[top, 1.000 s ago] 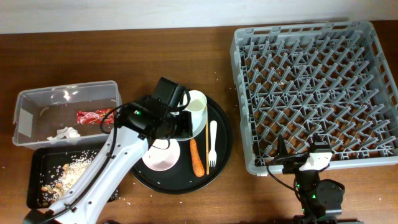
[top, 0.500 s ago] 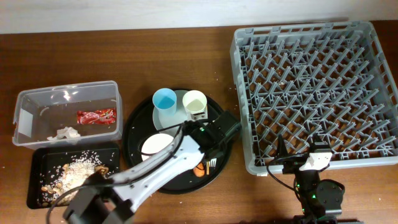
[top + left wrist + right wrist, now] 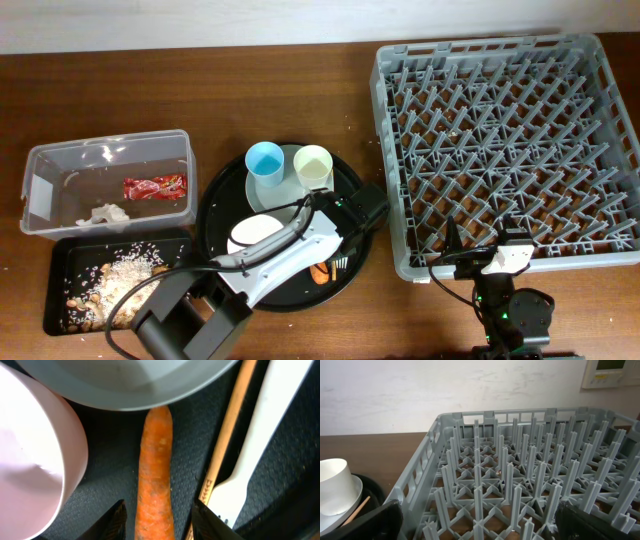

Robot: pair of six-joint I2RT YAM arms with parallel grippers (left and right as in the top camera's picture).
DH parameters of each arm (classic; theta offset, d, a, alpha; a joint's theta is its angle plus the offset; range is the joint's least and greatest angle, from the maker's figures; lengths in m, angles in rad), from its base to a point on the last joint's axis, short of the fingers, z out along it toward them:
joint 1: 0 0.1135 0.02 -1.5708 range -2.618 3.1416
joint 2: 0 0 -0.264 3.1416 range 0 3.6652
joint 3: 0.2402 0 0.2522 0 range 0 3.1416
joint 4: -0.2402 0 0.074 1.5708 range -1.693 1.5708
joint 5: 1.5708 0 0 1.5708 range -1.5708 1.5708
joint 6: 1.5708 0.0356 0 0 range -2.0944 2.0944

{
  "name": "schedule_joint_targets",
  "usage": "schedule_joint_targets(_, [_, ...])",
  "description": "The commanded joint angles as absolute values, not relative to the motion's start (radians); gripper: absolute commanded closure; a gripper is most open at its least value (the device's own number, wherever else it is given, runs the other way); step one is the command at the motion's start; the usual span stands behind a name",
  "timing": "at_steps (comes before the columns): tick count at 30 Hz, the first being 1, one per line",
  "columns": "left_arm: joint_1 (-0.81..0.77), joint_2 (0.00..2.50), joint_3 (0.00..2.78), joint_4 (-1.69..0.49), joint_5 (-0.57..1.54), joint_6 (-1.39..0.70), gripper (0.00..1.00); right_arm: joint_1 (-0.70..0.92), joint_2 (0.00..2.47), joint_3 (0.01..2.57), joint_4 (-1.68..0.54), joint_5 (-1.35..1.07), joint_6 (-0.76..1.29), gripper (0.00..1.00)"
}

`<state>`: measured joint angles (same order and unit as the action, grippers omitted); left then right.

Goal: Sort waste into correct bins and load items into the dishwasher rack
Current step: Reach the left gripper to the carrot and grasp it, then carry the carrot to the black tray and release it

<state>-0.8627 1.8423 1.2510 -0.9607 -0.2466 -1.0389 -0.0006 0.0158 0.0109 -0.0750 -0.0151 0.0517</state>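
The orange carrot [image 3: 156, 475] lies on the round black tray between the pinkish bowl [image 3: 30, 460] and the wooden chopsticks [image 3: 227, 435], with the white fork [image 3: 252, 455] beyond. My left gripper [image 3: 162, 525] is open, one finger on each side of the carrot's lower part, not closed on it. In the overhead view the left gripper [image 3: 332, 248] hangs over the tray's right side, with the carrot's tip [image 3: 320, 273] showing. My right gripper [image 3: 480, 527] is open and empty at the front edge of the grey dishwasher rack [image 3: 505, 140].
The blue cup [image 3: 265, 160] and cream cup [image 3: 312, 163] stand on the pale plate [image 3: 290, 192]. The clear tub [image 3: 40, 190] holds the red wrapper [image 3: 154, 186] and tissue [image 3: 103, 213]. The black tray [image 3: 60, 262] holds food scraps [image 3: 125, 270].
My left arm swung from over the cups and plate to the tray's right side and came down over the carrot. The right arm has not moved.
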Motion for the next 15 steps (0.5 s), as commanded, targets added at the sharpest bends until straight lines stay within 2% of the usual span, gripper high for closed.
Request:
schedule_joint_targets(1, [-0.859,1.851,1.235,-0.963,-0.224,-0.993,0.58,-0.007,0.009,0.006,-0.080,-0.006,0.054,0.01])
schedule_joint_targets(11, [-0.846,1.851,1.222,-0.978,-0.188,-0.963,0.57,-0.007,0.009,0.006,-0.080,-0.006,0.054,0.01])
schedule_joint_targets(15, [-0.846,1.851,1.160,-0.908,-0.186,-0.963,0.57,-0.007,0.009,0.006,-0.080,-0.006,0.054,0.01])
